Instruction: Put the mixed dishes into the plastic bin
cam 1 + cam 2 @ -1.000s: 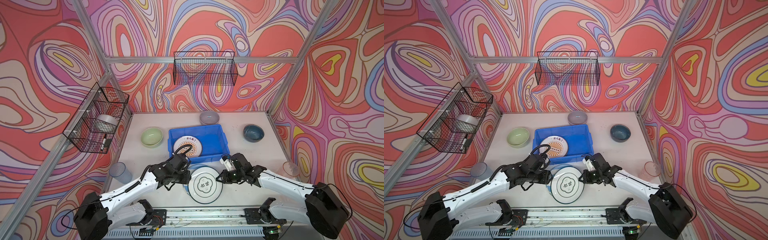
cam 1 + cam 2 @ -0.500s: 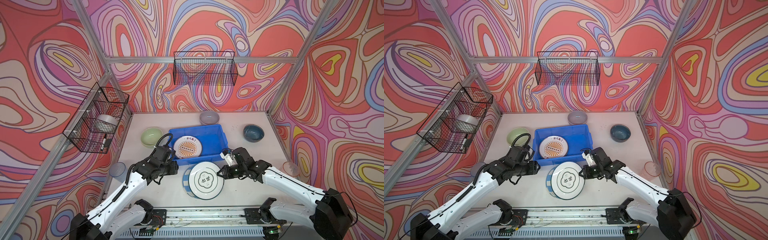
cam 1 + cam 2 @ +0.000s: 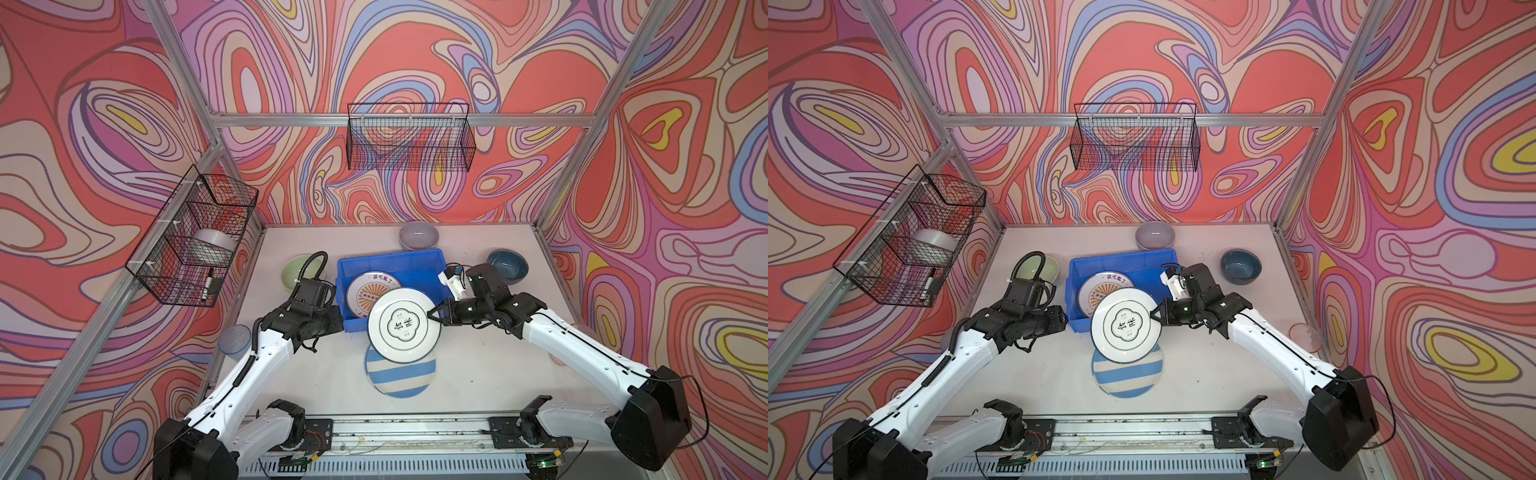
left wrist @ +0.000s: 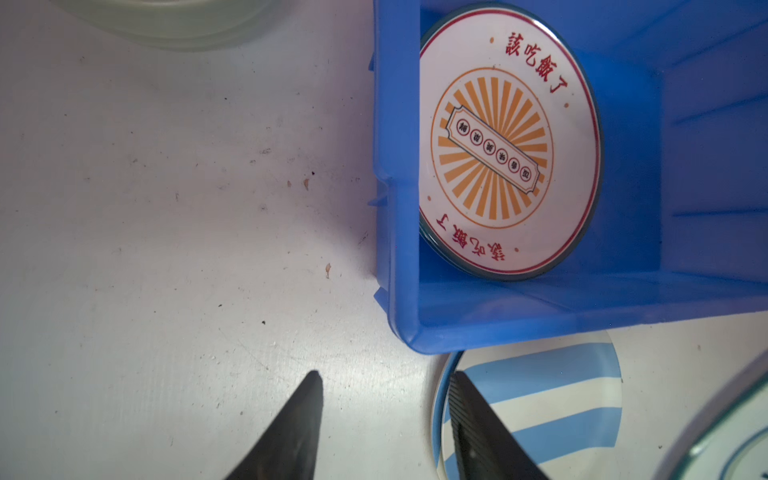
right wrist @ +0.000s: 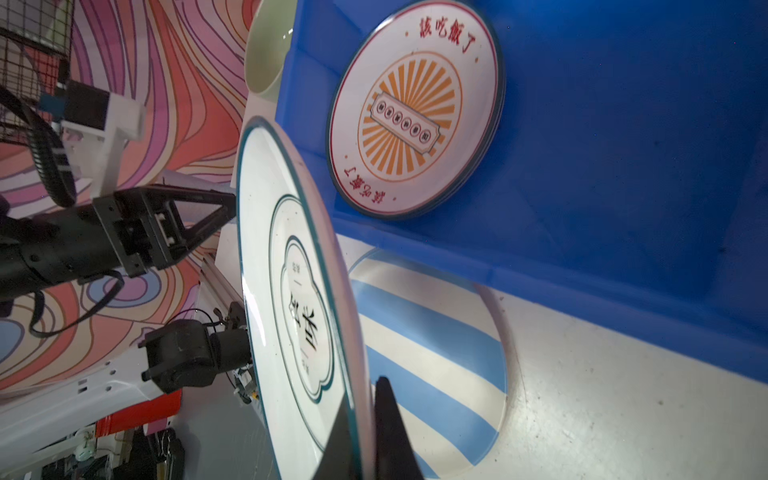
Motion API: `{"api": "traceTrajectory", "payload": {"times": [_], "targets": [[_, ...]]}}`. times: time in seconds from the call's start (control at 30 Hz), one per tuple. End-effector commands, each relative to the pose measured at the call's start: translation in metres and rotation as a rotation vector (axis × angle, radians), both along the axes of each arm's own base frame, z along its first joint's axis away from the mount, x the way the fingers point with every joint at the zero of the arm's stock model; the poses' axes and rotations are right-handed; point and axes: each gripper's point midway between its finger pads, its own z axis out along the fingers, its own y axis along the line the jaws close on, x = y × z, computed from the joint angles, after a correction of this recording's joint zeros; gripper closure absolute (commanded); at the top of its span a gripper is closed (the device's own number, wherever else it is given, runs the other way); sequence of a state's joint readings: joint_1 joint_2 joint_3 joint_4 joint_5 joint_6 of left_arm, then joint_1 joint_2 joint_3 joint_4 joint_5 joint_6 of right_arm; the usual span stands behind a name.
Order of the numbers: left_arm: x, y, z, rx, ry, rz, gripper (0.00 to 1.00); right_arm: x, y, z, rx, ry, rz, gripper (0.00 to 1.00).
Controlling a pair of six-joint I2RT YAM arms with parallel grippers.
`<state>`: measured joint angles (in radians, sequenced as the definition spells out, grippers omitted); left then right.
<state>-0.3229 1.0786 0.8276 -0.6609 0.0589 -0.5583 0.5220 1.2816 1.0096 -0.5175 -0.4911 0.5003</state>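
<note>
Right tool [image 3: 431, 317] is clamped shut on the rim of the green-rimmed plate [image 3: 402, 324]. It's gripping the edge that faces its own arm, so the plate sticks out from the tips toward the left arm. In the right wrist view the plate looks tipped up rather than flat, but I can't say how steeply. It hangs in the air right at the near wall of the plastic bin [image 3: 386, 255], partly over the bin's near right area and partly short of it. Inside the bin the orange sunburst plate [image 3: 365, 289] lies toward the left wall, so the bare floor is on the bin's right side. Just outside the near wall, the blue-white striped plate [image 3: 401, 378] lies flat on the counter [image 3: 478, 374], partly under the held plate. My read is that the bin lies straight beyond the plate, away from the robot, so the drop needs a push further over the wall plus levelling out. A round plate has no long axis, so only the tilt matters. Left tool [image 4: 384, 376] has its jaws apart with nothing between them, low by the bin's near left corner, so it's the free one for the striped plate.
</note>
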Motion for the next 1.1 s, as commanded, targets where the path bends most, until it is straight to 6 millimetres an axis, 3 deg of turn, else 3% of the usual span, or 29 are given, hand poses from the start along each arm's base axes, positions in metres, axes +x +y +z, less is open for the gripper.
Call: {"api": "traceTrajectory", "payload": {"times": [0.0, 0.23, 0.47, 0.73, 1.0, 1.03, 1.07], "targets": [[0.020, -0.002, 0.014, -0.013, -0.063, 0.017, 0.49, 0.025, 0.001, 0.019, 0.015, -0.042, -0.049, 1.00], [0.031, -0.004, 0.003, 0.005, -0.034, 0.016, 0.53, 0.065, 0.006, 0.032, 0.049, -0.071, -0.127, 1.00], [0.038, -0.009, -0.012, -0.003, 0.000, 0.015, 0.57, 0.102, 0.011, 0.029, 0.048, -0.083, -0.172, 1.00], [0.042, -0.016, -0.024, -0.018, 0.037, -0.010, 0.63, 0.131, 0.023, 0.006, 0.052, -0.035, -0.184, 1.00], [0.043, -0.019, -0.026, -0.030, 0.043, -0.019, 0.68, 0.144, 0.034, -0.018, 0.061, 0.012, -0.186, 1.00], [0.043, -0.020, -0.025, -0.034, 0.041, -0.022, 0.69, 0.146, 0.036, -0.034, 0.051, 0.047, -0.182, 1.00], [0.044, -0.021, -0.025, -0.036, 0.039, -0.025, 0.69, 0.146, 0.038, -0.039, 0.053, 0.058, -0.174, 1.00]]}}
